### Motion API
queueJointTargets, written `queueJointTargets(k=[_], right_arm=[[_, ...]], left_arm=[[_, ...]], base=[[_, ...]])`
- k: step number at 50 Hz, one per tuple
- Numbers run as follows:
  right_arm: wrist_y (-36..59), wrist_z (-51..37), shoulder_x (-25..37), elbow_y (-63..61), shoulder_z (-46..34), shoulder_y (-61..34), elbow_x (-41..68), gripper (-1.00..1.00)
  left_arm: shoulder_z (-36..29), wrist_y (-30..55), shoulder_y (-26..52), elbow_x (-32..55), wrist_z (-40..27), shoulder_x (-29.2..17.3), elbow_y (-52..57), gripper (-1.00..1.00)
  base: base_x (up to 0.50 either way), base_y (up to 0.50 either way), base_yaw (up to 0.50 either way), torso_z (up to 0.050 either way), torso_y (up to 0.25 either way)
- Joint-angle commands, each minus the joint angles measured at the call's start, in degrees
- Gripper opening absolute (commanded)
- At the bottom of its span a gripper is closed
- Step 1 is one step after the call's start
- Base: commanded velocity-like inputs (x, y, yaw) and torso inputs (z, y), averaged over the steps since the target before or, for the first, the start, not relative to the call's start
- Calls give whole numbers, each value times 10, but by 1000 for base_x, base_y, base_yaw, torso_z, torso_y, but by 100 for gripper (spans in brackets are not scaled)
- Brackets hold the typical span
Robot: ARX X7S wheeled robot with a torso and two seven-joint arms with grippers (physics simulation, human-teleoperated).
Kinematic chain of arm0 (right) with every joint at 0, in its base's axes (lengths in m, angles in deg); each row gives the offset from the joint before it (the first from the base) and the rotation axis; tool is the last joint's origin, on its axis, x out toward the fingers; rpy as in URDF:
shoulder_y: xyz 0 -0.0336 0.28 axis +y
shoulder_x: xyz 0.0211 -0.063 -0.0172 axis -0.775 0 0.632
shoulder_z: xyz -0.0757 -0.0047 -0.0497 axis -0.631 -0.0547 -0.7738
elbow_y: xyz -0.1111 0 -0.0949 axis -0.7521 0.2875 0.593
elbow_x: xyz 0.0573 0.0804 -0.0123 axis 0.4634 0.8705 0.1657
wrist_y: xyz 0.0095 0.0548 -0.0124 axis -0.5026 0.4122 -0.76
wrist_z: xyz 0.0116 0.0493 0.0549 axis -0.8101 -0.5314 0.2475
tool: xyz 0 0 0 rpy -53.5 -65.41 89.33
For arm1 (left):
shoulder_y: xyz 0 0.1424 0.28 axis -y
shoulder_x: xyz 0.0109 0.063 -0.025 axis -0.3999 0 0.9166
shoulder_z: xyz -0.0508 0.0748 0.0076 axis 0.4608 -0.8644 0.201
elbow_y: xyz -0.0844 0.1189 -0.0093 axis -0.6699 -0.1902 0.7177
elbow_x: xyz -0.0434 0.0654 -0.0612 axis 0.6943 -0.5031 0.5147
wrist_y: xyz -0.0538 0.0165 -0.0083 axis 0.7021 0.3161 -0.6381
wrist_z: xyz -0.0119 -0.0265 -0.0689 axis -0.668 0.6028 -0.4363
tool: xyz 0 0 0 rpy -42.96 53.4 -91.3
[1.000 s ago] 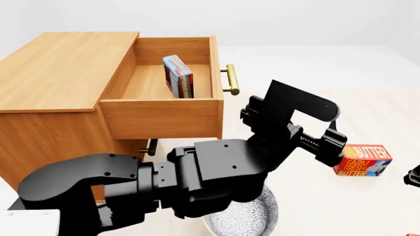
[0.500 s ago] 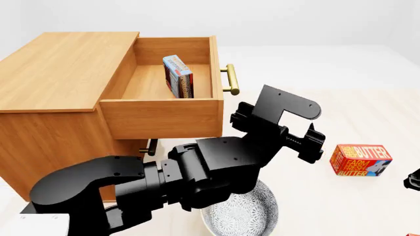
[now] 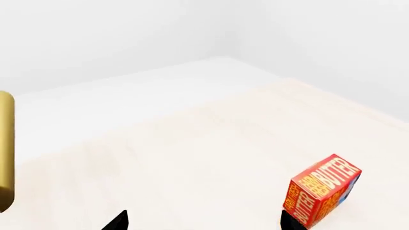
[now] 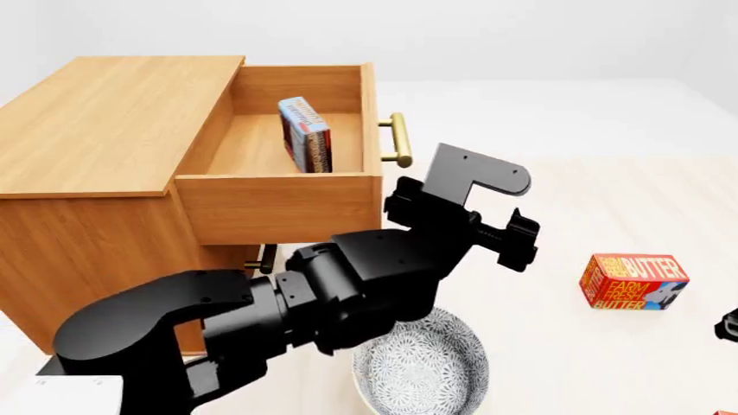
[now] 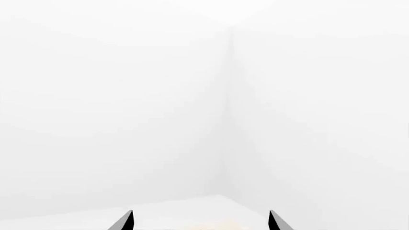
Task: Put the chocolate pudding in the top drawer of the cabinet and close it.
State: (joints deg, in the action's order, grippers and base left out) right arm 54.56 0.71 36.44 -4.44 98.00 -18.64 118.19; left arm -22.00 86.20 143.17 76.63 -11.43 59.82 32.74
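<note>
Your dark red-brown chocolate pudding carton (image 4: pixel 304 135) stands on edge inside the pulled-out top drawer (image 4: pixel 276 203) of the orange-brown wooden cabinet (image 4: pixel 104 130), with bare drawer floor on both sides of it. The drawer's brass bar handle (image 4: pixel 398 140) sits just beside your left tool (image 4: pixel 490 229), whose fingers stand apart and hold nothing. An orange-red butter box (image 4: pixel 632 282) lies well apart on the pale floor. A patterned bowl (image 4: pixel 421 372) is partly hidden under your arm. Your right tool (image 5: pixel 199 221) shows only two spread fingertips against blank white.
</note>
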Motion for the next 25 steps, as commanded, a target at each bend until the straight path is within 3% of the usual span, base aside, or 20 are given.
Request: queueJointTargets(k=[1,25], right_arm=[[-4,3,-5,5,-2,0,-3,100],[8,1,-2,6,-18,-17,-7,100]], left_arm=[[-1,2,-2,-1,14,-1,-35,100],[5,0,-1,-5,14,-48,-17,100]], base=[[0,0,0,0,0],[0,0,0,0,0]])
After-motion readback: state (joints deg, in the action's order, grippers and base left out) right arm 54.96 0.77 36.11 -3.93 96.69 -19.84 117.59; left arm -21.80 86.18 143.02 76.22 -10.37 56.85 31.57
